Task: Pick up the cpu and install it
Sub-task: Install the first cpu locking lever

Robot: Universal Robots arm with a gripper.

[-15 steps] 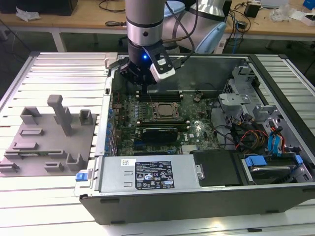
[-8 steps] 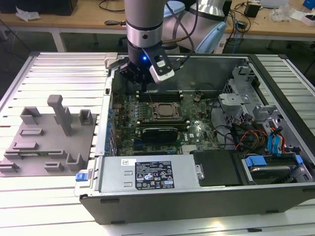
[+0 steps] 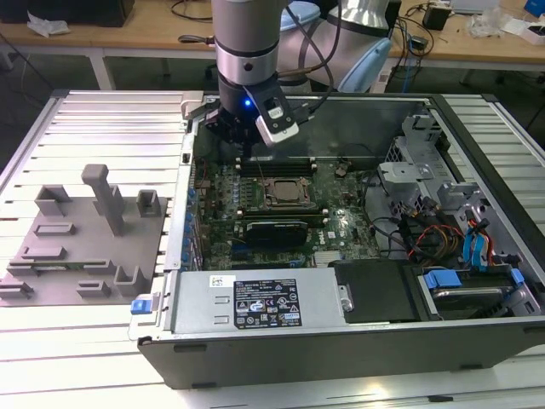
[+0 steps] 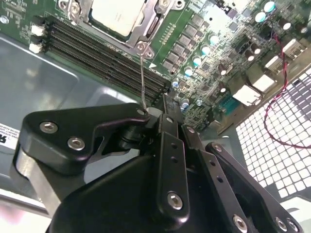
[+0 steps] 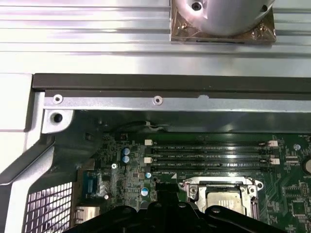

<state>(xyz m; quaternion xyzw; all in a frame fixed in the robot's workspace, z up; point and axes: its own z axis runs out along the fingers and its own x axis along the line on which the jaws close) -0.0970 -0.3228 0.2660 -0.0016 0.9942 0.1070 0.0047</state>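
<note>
In the exterior view you see the arm reaching down into the open case [image 3: 341, 358], with the gripper [image 3: 242, 141] hanging low over the far edge of the motherboard [image 3: 336, 217], just beyond the socket [image 3: 262, 194]. The cpu [image 3: 283, 192] lies inside that socket, near the gripper but apart from it. On the exterior view's left, a grey fixture plate [image 3: 85, 243] rests on the slatted table [image 3: 94, 128], well apart from the case. In the second wrist view the gripper [image 4: 163, 110] shows as black linkage from behind, with its tip over the board beside the RAM slots [image 4: 97, 53]. The cpu [image 4: 116, 17] shows its pale silver top, ringed by the socket [image 4: 139, 46]. The gripper is closed. In the first wrist view the gripper [image 5: 163, 199] is a dark shape close to the socket [image 5: 194, 187]. The cpu [image 5: 223, 200] sits flat within the socket, and the RAM slots [image 5: 209, 156] run just beyond it. The socket's thin metal lever is at the gripper's tip.
</note>
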